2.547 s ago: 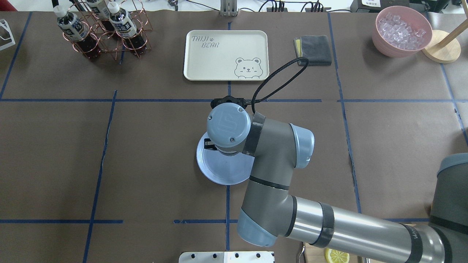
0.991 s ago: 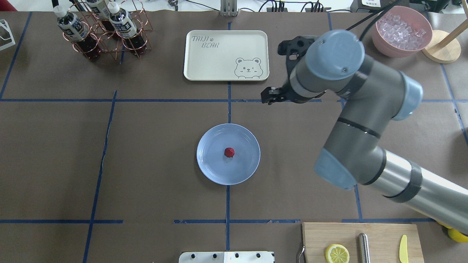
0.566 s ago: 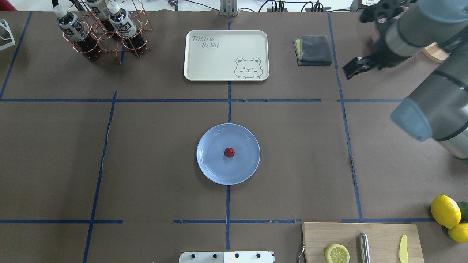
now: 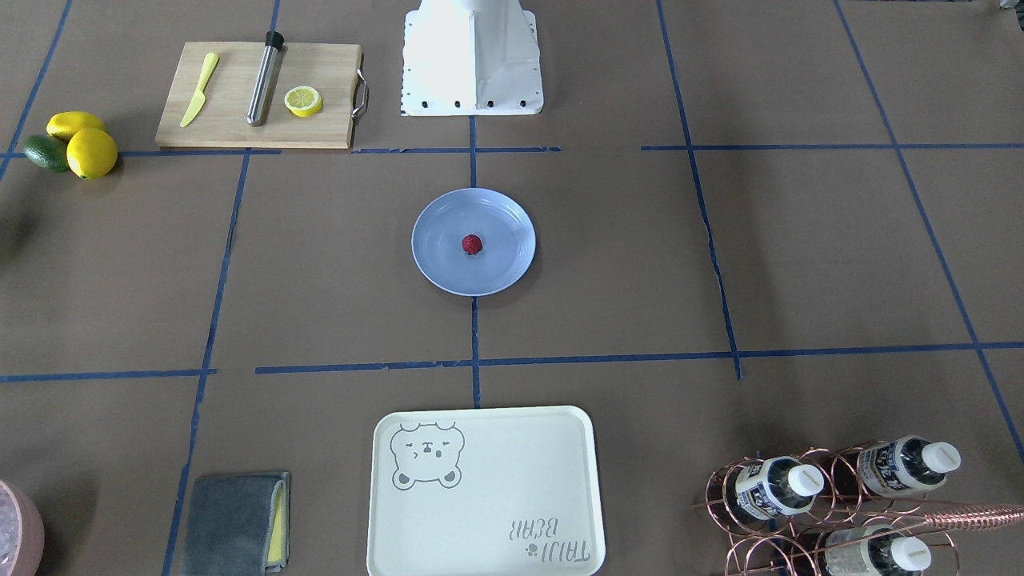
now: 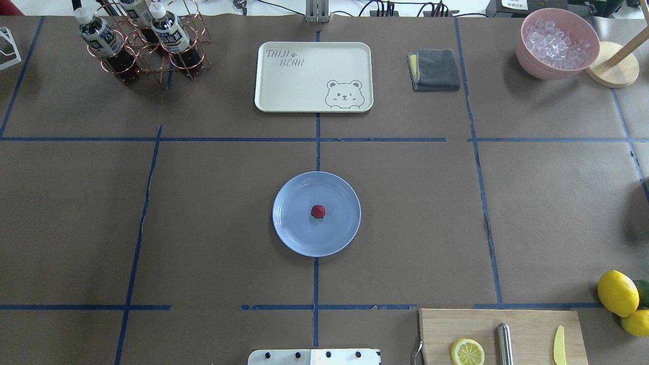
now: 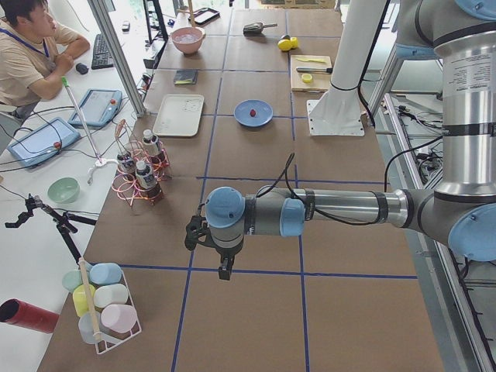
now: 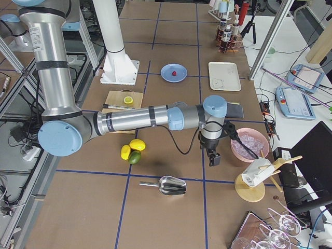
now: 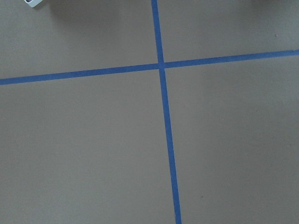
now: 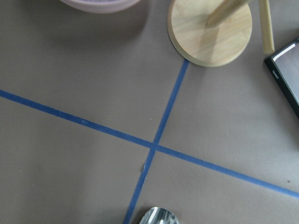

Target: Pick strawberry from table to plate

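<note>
The strawberry (image 5: 318,211) lies centred on the plate (image 5: 295,235). Only the side views show the left gripper (image 6: 225,272) and right gripper (image 7: 213,160); whether they are open or closed cannot be told.

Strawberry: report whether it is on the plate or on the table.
On the plate. The strawberry lies near its middle, with blue surface all around it.
</note>
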`<state>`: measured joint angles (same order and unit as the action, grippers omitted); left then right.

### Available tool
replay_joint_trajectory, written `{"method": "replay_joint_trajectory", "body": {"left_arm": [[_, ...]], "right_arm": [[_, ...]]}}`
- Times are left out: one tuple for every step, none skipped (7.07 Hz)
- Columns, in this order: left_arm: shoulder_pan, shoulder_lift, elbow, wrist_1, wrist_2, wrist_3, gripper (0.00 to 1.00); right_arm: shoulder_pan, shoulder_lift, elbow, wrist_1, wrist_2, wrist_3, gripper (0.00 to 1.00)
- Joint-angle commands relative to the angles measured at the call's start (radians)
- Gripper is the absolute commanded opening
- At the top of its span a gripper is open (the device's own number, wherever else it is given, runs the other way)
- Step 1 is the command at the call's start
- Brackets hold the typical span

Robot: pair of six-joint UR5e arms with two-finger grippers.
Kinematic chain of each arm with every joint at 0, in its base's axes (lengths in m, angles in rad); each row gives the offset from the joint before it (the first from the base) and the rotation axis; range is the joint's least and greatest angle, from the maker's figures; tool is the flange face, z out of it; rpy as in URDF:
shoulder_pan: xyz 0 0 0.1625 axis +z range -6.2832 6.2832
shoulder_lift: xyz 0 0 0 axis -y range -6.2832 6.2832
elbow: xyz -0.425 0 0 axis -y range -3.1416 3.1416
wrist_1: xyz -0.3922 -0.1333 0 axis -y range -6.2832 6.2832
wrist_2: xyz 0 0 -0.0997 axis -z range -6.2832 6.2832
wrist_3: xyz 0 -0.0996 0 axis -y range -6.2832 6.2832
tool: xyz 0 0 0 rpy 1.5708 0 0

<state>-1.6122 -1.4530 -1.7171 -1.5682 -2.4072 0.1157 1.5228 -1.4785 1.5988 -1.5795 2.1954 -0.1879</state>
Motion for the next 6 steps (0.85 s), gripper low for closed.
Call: {"method": "replay_joint_trajectory", "body": {"left_arm": [[0.0, 0.0, 0.002, 0.0, 0.003, -0.004, 1.0], [-0.001, 0.005, -0.007, 0.001, 0.003, -0.002, 1.0], [-0.002, 0.003, -0.009, 0.001, 0.0, -0.004, 1.0], [0.0, 0.002, -0.013, -0.001, 0.002, -0.002, 1.0], [0.0, 0.0, -0.016, -0.003, 0.002, -0.002, 1.0], [0.0, 0.002, -0.019, -0.001, 0.002, -0.002, 1.0]], "right_arm": [[0.06, -0.106, 0.001, 0.007, 0.041, 0.033, 1.0], [0.06, -0.109, -0.016, 0.007, 0.084, 0.033, 1.0], [0.06, -0.114, -0.013, 0.007, 0.111, 0.033, 1.0], [0.06, -0.129, -0.008, 0.007, 0.115, 0.033, 1.0], [0.06, -0.135, -0.008, 0.007, 0.115, 0.031, 1.0], [0.06, -0.14, -0.007, 0.007, 0.115, 0.031, 1.0]]}}
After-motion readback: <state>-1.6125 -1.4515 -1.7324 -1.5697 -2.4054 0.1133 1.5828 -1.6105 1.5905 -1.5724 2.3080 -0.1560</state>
